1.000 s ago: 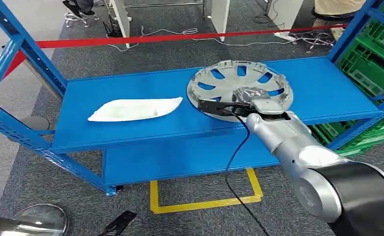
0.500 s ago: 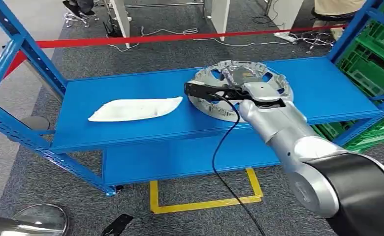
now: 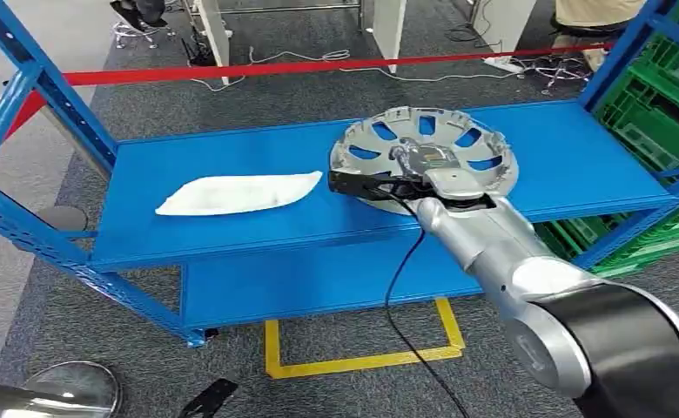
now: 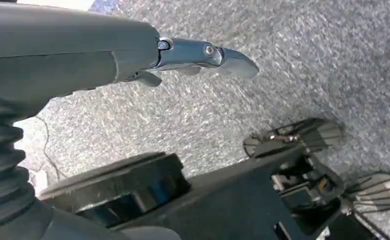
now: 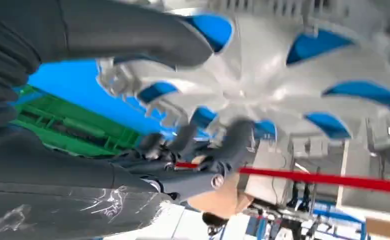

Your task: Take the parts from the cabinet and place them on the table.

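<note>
Hubcap (image 3: 423, 152) on blue shelf (image 3: 231, 231) | right hand (image 3: 423, 170) open over its rim | left hand (image 4: 83, 55) unclear

Even, bright overhead light with soft shadows in the head view — the right wrist view blurred, smeared by motion.

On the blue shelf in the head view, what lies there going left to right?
White flat curved plastic part → right hand over the near rim of the silver spoked wheel cover → silver spoked wheel cover.
</note>
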